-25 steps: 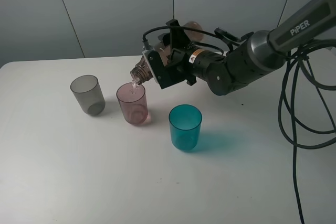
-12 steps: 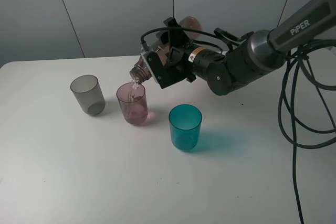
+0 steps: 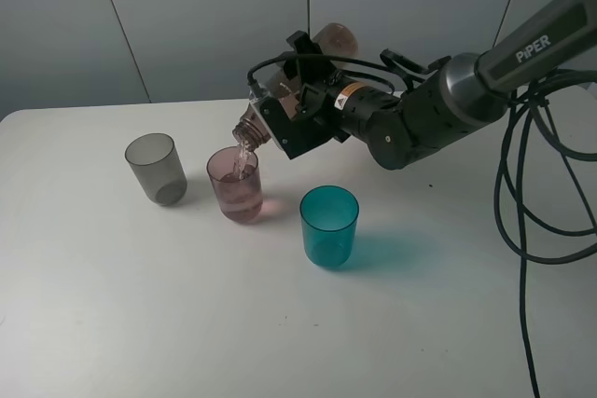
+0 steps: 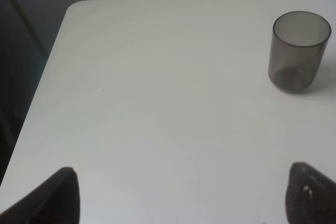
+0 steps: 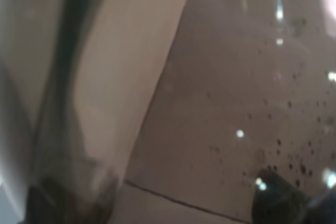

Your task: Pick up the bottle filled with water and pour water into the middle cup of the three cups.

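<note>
Right gripper clenched mid-body on tilted slim smoky-brown plastic bottle over pink translucent tumbler; likely light, squashy, slick.

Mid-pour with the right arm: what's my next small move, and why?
Probably hold this tilt: the bottle, clamped in the right gripper, has its mouth over the pink cup, a thin stream of water falls inside, and the cup looks well short of full.
</note>
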